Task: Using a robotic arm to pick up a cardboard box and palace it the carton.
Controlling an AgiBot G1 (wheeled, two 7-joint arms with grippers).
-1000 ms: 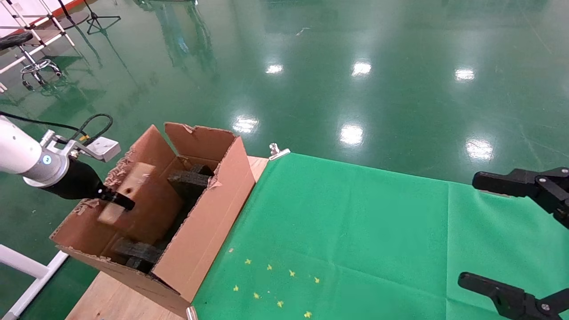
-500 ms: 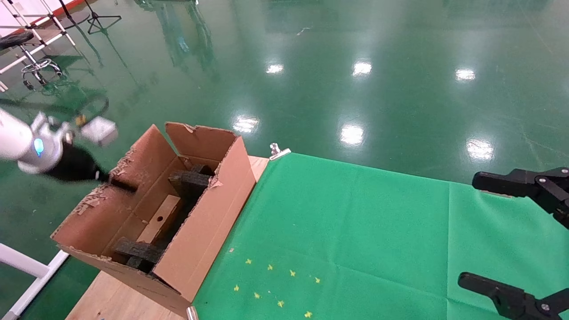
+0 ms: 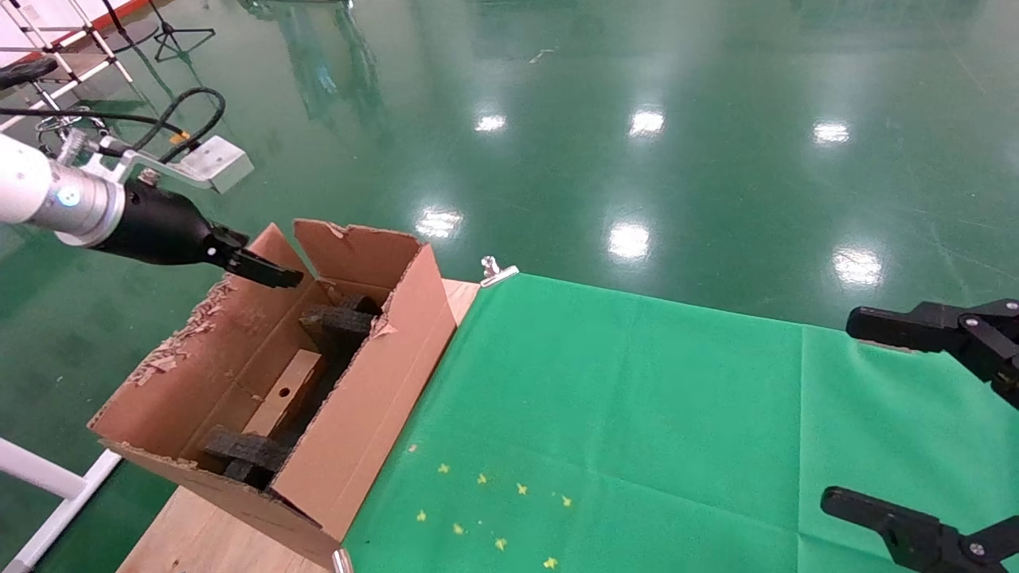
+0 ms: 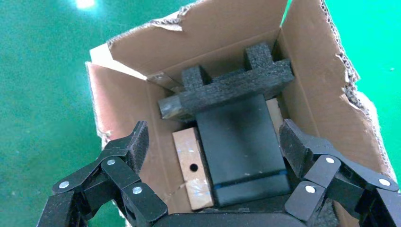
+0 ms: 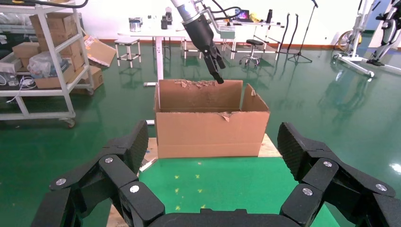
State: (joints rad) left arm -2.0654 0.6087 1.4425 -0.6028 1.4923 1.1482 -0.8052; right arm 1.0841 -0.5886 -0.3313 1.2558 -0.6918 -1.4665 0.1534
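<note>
The cardboard box [image 3: 283,394] lies flat inside the carton [image 3: 366,414], its round hole facing up, between dark foam blocks [image 3: 338,325]. In the left wrist view the cardboard box [image 4: 193,168] rests beside a black slab [image 4: 241,146], below the foam [image 4: 227,87]. My left gripper [image 3: 267,270] on the white robotic arm hovers over the carton's far left flap, open and empty [image 4: 215,139]. The right gripper [image 3: 840,410] stays parked at the right edge, open [image 5: 213,138], facing the carton [image 5: 208,130] and the left gripper [image 5: 217,73].
A green cloth [image 3: 637,414] covers the table right of the carton, with small yellow marks [image 3: 486,509] and a metal clip [image 3: 497,270] at its far corner. Bare wood [image 3: 199,541] shows under the carton. A white frame [image 3: 48,477] stands left of the table.
A second ago the left gripper held the cardboard box over the carton. The box has dropped in, and the gripper has opened and risen toward the far flap. Right arm unmoved.
</note>
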